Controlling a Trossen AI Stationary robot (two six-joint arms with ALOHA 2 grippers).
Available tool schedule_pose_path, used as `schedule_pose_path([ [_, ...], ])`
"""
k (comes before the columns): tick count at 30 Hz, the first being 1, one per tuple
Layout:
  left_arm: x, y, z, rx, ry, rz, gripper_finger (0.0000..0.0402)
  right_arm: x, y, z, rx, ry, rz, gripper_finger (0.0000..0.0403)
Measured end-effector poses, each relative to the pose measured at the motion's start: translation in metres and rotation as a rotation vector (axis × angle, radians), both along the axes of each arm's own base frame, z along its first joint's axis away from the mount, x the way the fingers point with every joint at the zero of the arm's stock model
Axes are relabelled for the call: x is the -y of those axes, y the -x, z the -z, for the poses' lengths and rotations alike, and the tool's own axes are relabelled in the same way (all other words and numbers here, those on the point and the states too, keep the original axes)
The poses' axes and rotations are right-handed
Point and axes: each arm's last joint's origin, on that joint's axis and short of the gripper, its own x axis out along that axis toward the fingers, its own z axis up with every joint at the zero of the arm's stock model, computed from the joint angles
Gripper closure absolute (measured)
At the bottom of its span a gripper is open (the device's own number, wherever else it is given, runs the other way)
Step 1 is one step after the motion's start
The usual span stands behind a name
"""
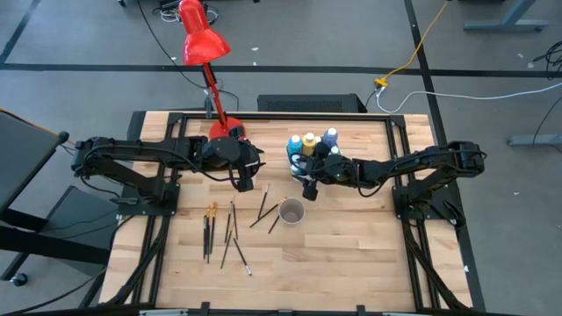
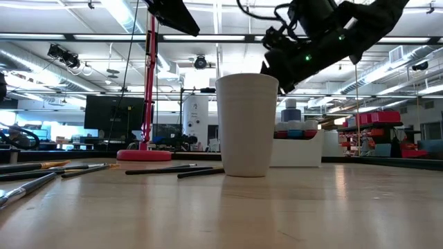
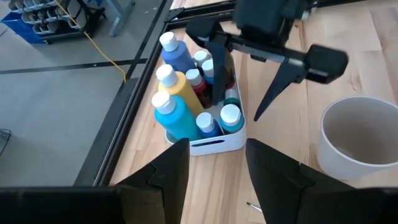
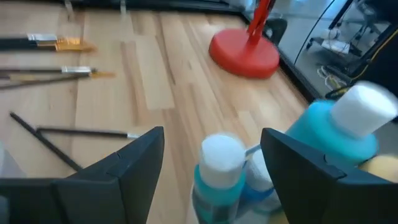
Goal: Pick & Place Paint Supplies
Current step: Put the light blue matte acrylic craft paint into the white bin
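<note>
Several paint bottles with white caps stand in a white caddy at the table's far middle. My right gripper hovers open over the caddy's near side. In the right wrist view its fingers stand either side of a small teal bottle and clear of it. Loose brushes lie flat on the wood toward the near left. My left gripper hangs open above the table, left of the caddy, with nothing between its fingers.
A white cup stands upright near the table's middle, right of the brushes. A red desk lamp's base sits at the far edge behind my left gripper. Bare wood lies toward the near and right edges.
</note>
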Motion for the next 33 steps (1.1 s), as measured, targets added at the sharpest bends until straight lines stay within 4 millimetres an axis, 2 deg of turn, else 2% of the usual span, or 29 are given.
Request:
schedule_pose_path([
  [5, 0.000, 0.000, 0.000, 0.000, -0.001, 0.000, 0.0235, 0.004, -0.007, 0.017, -0.033, 0.022, 0.023, 0.0131],
  [11, 0.000, 0.000, 0.000, 0.000, 0.001, 0.001, 0.0235, 0.012, -0.009, 0.022, -0.035, 0.046, 0.067, 0.0148],
  [15, 0.000, 0.000, 0.000, 0.000, 0.001, 0.000, 0.0235, 0.014, -0.009, 0.023, -0.038, 0.037, 0.049, 0.0195],
  [20, 0.000, 0.000, 0.000, 0.000, 0.002, 0.000, 0.0235, 0.012, -0.009, 0.023, -0.039, 0.021, 0.037, 0.0276],
  [22, 0.000, 0.000, 0.000, 0.000, 0.002, 0.000, 0.0235, 0.012, -0.008, 0.019, -0.028, 0.002, 0.029, 0.0294],
  [26, 0.000, 0.000, 0.000, 0.000, 0.002, 0.000, 0.0235, 0.012, 0.000, 0.001, 0.017, -0.003, 0.077, 0.0294],
  [31, 0.000, 0.000, 0.000, 0.005, 0.012, -0.007, 0.0235, 0.013, 0.023, -0.023, 0.000, 0.010, 0.223, 0.0287],
  [33, 0.000, 0.000, 0.000, 0.008, 0.019, -0.012, 0.0235, 0.013, 0.033, -0.027, -0.002, -0.023, 0.292, 0.0277],
])
